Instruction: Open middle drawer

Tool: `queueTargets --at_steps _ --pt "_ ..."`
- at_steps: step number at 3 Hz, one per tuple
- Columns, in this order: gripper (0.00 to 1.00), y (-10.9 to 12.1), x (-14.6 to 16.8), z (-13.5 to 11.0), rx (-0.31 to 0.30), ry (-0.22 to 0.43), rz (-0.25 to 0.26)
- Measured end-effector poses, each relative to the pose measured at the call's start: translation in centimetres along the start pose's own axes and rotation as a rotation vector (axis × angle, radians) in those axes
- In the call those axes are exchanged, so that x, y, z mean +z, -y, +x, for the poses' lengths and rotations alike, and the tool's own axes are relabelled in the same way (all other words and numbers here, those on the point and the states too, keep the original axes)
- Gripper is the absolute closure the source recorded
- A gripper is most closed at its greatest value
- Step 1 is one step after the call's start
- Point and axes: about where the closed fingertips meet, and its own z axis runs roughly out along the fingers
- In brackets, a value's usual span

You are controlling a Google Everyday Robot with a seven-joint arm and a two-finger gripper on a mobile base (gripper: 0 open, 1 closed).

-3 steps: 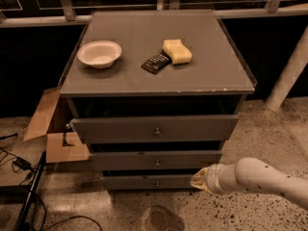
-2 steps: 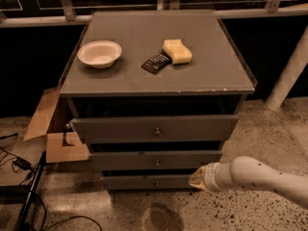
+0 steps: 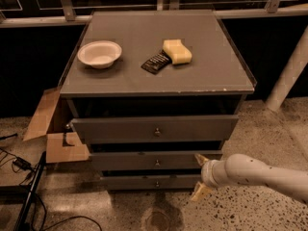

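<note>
Speckled floor (image 3: pixel 274 129) — tool (image 3: pixel 198 176) beside middle drawer (image 3: pixel 130 160)

White bowl (image 3: pixel 99 54) on grey cabinet top (image 3: pixel 159 28) at left, yellow sponge (image 3: pixel 177 51) touching dark packet (image 3: pixel 156 62) near centre, open cardboard box (image 3: pixel 53 129) on floor (image 3: pixel 269 129) at left, black cables (image 3: pixel 19 165) beside it

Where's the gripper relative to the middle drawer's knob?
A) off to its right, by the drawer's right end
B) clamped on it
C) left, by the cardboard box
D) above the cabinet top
A: the gripper sits open at the right end of the middle drawer, well clear of the knob.
</note>
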Motion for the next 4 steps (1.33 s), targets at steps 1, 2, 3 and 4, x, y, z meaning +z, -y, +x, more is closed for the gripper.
queueTargets --at_steps 1,2,3,4 --pt "0.0 1.0 1.3 0.2 -0.005 -0.001 0.007" --pt "0.0 2.4 2.5 0.1 -0.012 -0.001 0.011" --pt "0.0 3.5 3.8 -0.3 -0.024 -0.008 0.003" --pt "0.0 4.4 4.8 -1.0 -0.046 -0.023 -0.01"
